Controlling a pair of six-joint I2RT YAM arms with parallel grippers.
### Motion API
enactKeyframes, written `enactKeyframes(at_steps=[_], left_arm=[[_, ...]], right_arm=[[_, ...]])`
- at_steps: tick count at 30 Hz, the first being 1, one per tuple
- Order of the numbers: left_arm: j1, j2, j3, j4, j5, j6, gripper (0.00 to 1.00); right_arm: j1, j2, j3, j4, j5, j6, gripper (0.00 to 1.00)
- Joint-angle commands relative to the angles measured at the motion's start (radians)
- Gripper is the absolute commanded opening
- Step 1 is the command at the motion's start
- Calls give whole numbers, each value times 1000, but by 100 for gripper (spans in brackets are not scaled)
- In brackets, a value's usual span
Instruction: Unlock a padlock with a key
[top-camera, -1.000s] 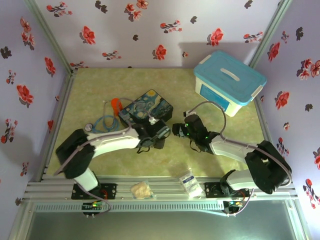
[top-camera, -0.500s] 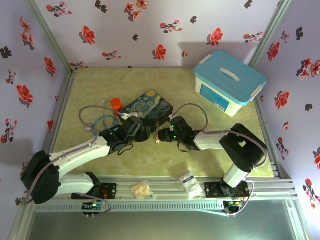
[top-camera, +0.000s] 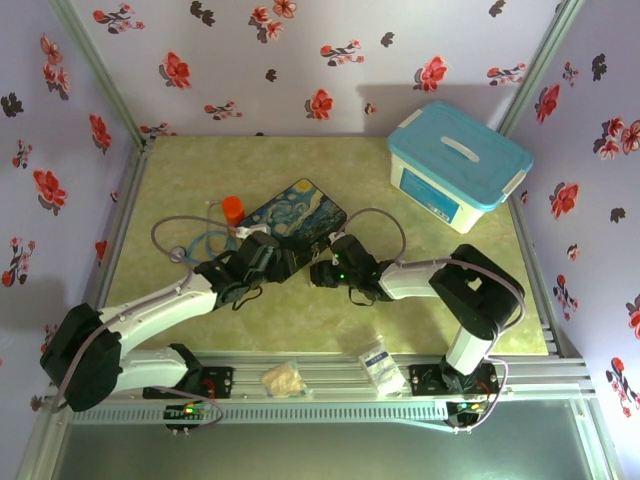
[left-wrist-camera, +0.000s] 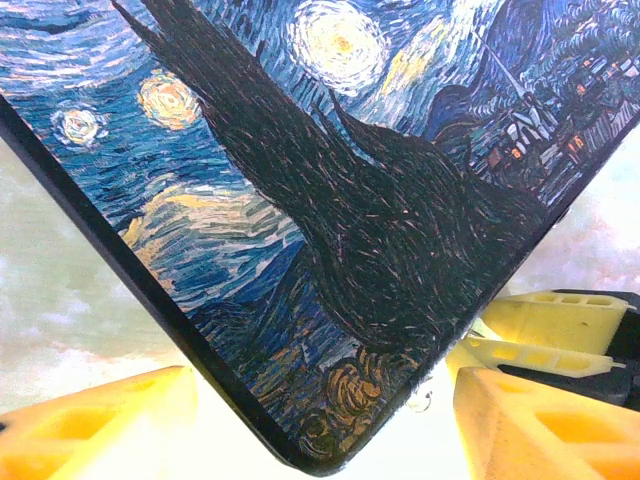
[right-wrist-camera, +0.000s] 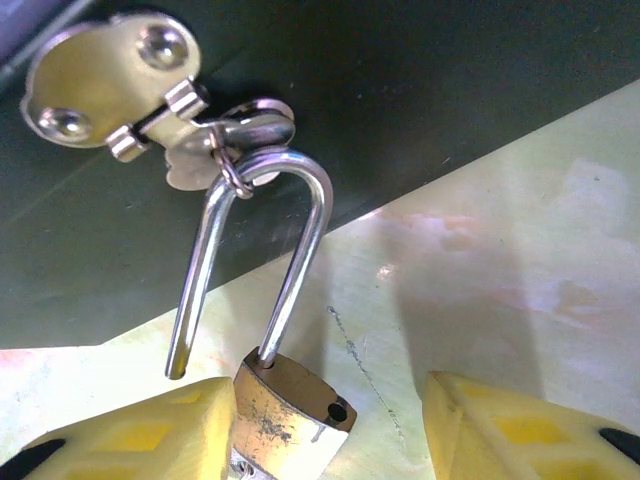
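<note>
The brass padlock (right-wrist-camera: 285, 415) hangs by its silver shackle (right-wrist-camera: 300, 215) from the hasp ring (right-wrist-camera: 235, 160) on the dark front of the painted box (top-camera: 297, 213). The shackle stands open: one leg sits in the body, the other ends free in the air. My right gripper (right-wrist-camera: 330, 405) is open around the body, which rests against its left finger (right-wrist-camera: 130, 435). A speck of silver metal shows under the body; I cannot tell whether it is the key. My left gripper (left-wrist-camera: 320, 440) is open, its fingers flanking the box's near corner (left-wrist-camera: 330, 440).
An orange cylinder (top-camera: 232, 208) stands left of the box. A blue-lidded tub (top-camera: 458, 165) sits at the back right. Two small packets (top-camera: 377, 362) lie on the front rail. The two grippers (top-camera: 272, 252) (top-camera: 320, 272) are close together at the box's front edge.
Both arms have swung: the left gripper drew back left to the box's near corner, and the right gripper moved left up to the box's front edge.
</note>
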Motion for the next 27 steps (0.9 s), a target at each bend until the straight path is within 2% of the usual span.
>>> enactKeyframes(at_steps=[1, 9, 15, 20, 27], left_arm=[[8, -6, -9, 34, 8, 0, 69], [22, -14, -17, 36, 9, 5, 68], [31, -28, -9, 36, 10, 18, 69], [54, -20, -17, 58, -1, 31, 69], [80, 22, -13, 113, -53, 64, 69]], right_arm=[[11, 55, 12, -2, 8, 22, 52], [18, 81, 3, 13, 15, 43, 42], [15, 62, -64, 103, -14, 85, 26], [-32, 78, -144, 305, -106, 196, 12], [-49, 82, -197, 438, -155, 258, 9]])
